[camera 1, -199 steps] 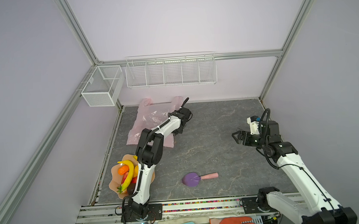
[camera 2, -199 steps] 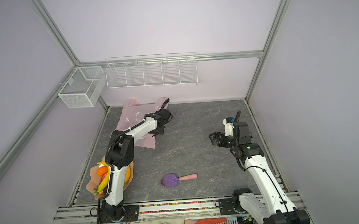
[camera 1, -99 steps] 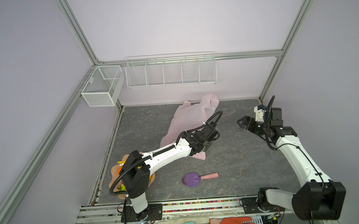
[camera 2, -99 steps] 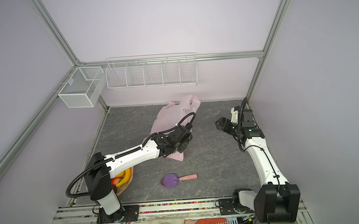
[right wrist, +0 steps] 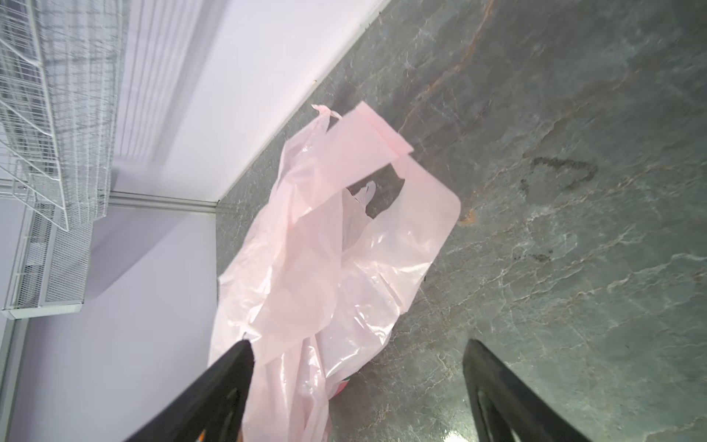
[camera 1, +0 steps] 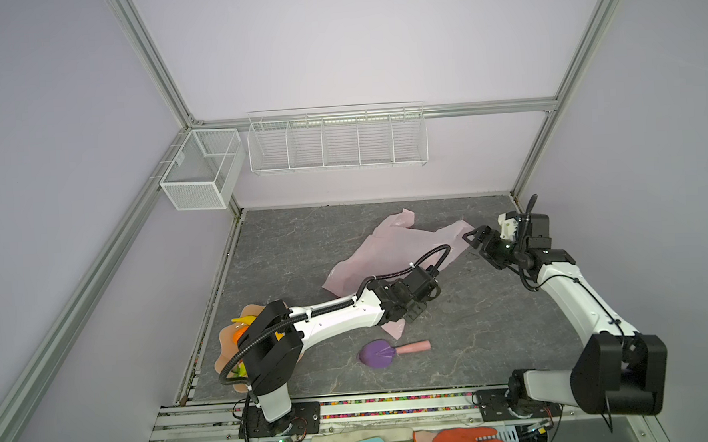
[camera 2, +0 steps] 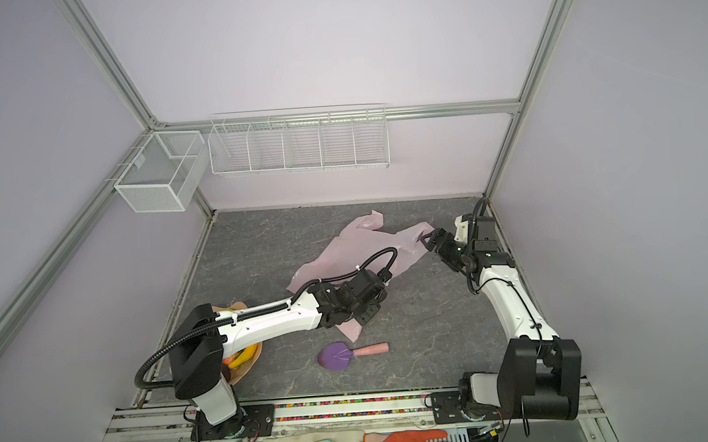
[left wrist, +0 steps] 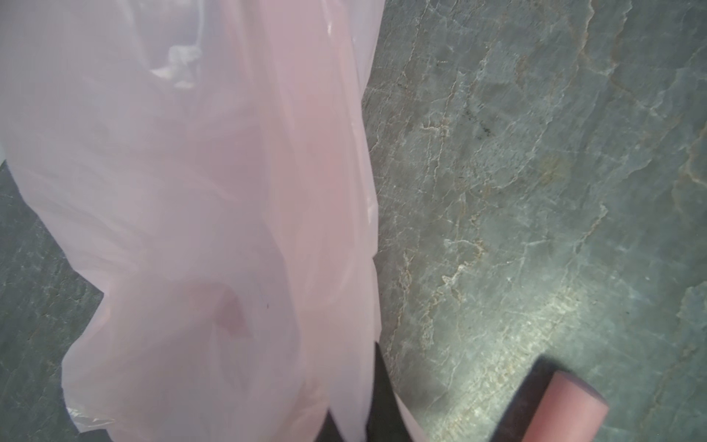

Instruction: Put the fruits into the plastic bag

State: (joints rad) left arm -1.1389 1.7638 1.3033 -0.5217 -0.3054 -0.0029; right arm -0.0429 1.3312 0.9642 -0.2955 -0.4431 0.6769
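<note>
Far on the left, the fruits [camera 1: 241,334] are sitting in the peach bowl [camera 1: 226,362], close to the front. My left arm is hiding most of them, but a yellow banana [camera 2: 245,354] is peeking out.

My left pincer [camera 1: 411,310] is reaching out to the middle. It is squeezing tight on the near corner of the plastic bag [camera 1: 391,249]. In the left wrist view the pink bag is running down into my dark fingers [left wrist: 378,402].

The purple scoop [camera 1: 376,352] is lying just in front of that pincer, apart from the bag.

The bag is lying crinkled on the grey table [camera 1: 495,327], stretching away to the back right.

My right pincer [camera 1: 471,237] is standing wide apart, right at the bag's far handle. It is not gripping anything. I cannot tell if a finger is touching the handle.
</note>
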